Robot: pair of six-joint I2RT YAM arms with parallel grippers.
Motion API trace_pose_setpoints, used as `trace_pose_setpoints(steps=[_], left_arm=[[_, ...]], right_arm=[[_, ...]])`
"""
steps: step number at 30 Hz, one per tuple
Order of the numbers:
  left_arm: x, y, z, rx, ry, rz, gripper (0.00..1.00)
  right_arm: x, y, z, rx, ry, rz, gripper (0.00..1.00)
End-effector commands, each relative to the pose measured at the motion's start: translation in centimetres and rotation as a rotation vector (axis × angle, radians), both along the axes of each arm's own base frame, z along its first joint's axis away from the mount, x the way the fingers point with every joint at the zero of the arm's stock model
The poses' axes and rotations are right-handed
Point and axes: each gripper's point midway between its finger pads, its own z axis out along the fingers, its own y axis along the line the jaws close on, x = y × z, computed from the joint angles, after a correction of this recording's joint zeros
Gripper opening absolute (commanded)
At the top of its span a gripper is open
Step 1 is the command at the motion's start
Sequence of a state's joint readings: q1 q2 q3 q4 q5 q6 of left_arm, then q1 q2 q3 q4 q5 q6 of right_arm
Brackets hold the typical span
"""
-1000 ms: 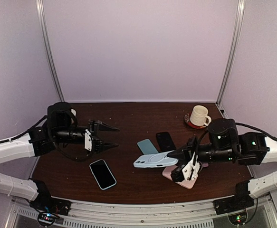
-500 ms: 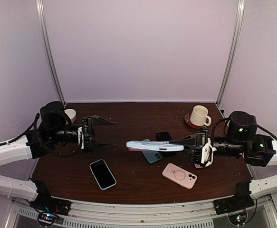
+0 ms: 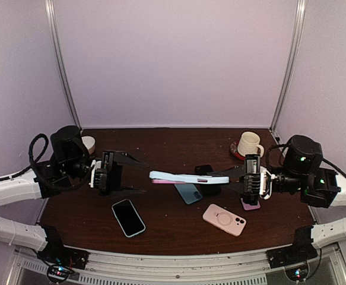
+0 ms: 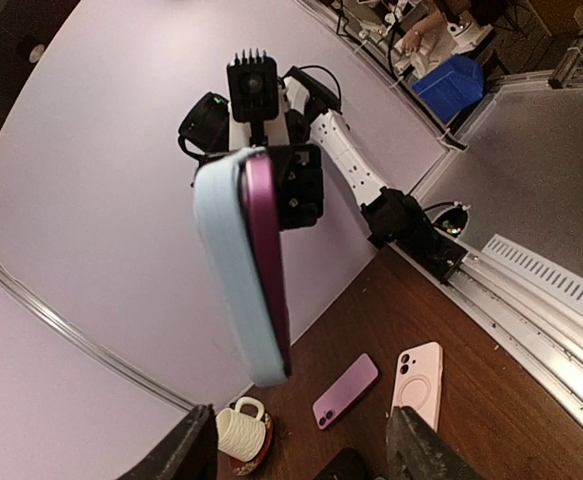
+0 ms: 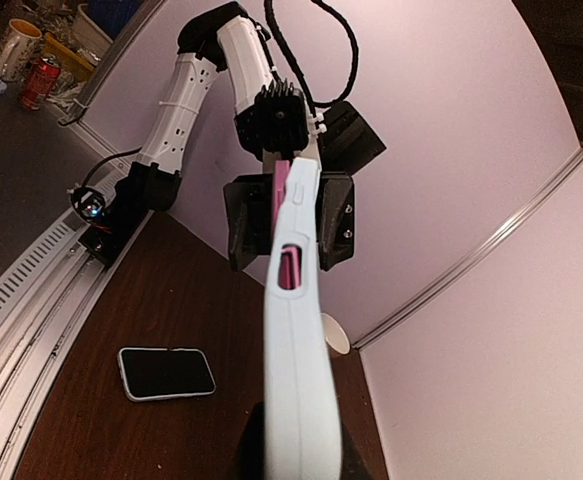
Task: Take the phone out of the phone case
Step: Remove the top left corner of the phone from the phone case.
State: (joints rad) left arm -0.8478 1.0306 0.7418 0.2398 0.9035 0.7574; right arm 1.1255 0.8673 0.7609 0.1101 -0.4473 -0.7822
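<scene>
Two grippers face each other. Right gripper [image 3: 239,177] jaws pinch near end of light-blue phone case [image 3: 187,177], holding it in air straight out from fingertips; magenta phone [image 4: 268,260] seated inside. Left gripper [image 3: 135,174] jaws spread; case's free end just ahead of their tips, not touching

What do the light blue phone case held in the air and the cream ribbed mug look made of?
The light blue phone case is probably matte silicone or soft plastic: dull, even surface, rounded edges. The cream ribbed mug is likely glazed ceramic: thick wall, moulded ribs.
</scene>
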Motion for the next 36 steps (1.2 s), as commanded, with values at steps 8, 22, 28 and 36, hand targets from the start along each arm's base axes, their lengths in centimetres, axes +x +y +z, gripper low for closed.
trace_pose_setpoints(steps=[8,22,28,36], left_arm=[[-1.8,-0.8,2.0,-0.054,0.019,-0.085,0.46],[-2.7,-0.9,1.2,-0.013,-0.001,-0.127,0.23],[-3.0,-0.8,0.9,-0.006,-0.011,-0.14,0.17],[-3.3,-0.7,0.0,0.026,-0.037,-0.156,0.09]], right_arm=[[-0.9,0.5,4.5,0.132,-0.004,0.076,0.0],[-1.1,1.2,4.0,0.11,0.017,0.105,0.0],[-1.2,1.5,3.5,0.094,0.026,0.119,0.0],[-2.2,1.9,2.2,0.013,0.067,0.185,0.0]])
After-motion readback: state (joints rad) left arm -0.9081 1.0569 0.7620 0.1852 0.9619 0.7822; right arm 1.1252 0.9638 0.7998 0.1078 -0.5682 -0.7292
